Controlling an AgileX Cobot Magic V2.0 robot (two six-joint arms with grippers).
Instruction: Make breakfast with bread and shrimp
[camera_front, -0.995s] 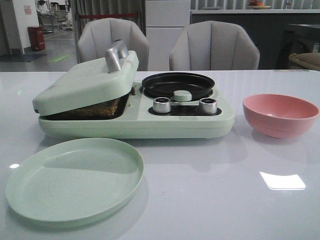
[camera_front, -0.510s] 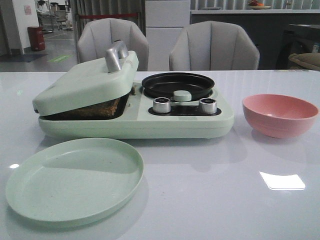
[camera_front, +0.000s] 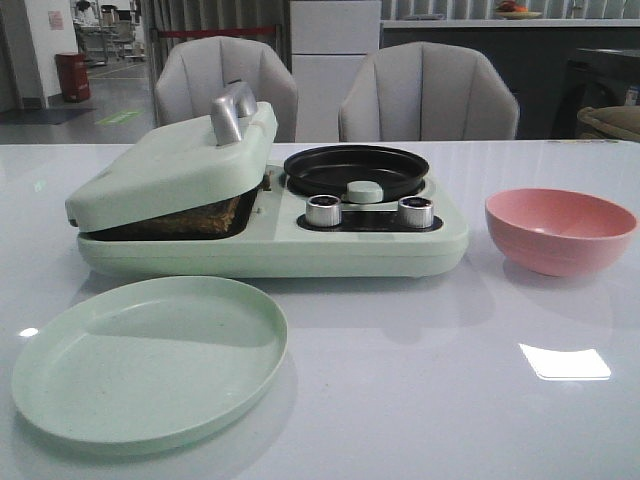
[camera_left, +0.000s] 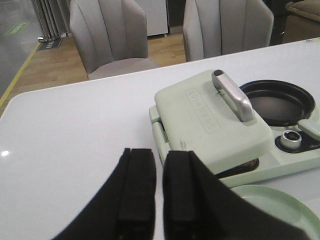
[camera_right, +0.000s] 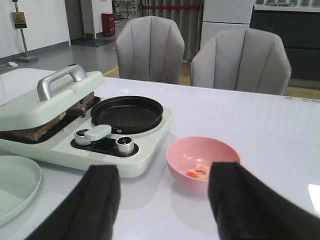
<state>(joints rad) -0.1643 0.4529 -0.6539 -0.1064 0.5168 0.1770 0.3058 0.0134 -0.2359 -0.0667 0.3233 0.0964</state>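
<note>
Bread (camera_front: 185, 217) sits clamped in the sandwich press (camera_front: 170, 165) of the pale green breakfast maker (camera_front: 350, 245) — you see only its brown toasted edge in the gap under the lid, which rests tilted on the slices rather than fully flat. That gap suggests the bread is being toasted, and the lid's metal handle (camera_front: 232, 112) faces up so you can reach it from above. The slices lie flat, and their visible edge runs left to right across the front view; being square, they have no real long axis.

Your shrimp (camera_right: 199, 171) lie in the pink bowl (camera_right: 177, 152), a few small orange-pink pieces at the bottom, well apart from the press and just beside the machine's right end. Which way they curl is too small to tell. The black frying pan (camera_front: 355, 168) stands bare on the right half, likely where the shrimp are meant to go. The green plate (camera_front: 150, 355) waits in front of the press, probably for the finished bread.

Your left gripper (camera_left: 156, 182) has its pads nearly together with a thin gap and nothing between them. Your right gripper (camera_right: 162, 200) is spread wide and empty — it hangs nearest the bowl.
</note>
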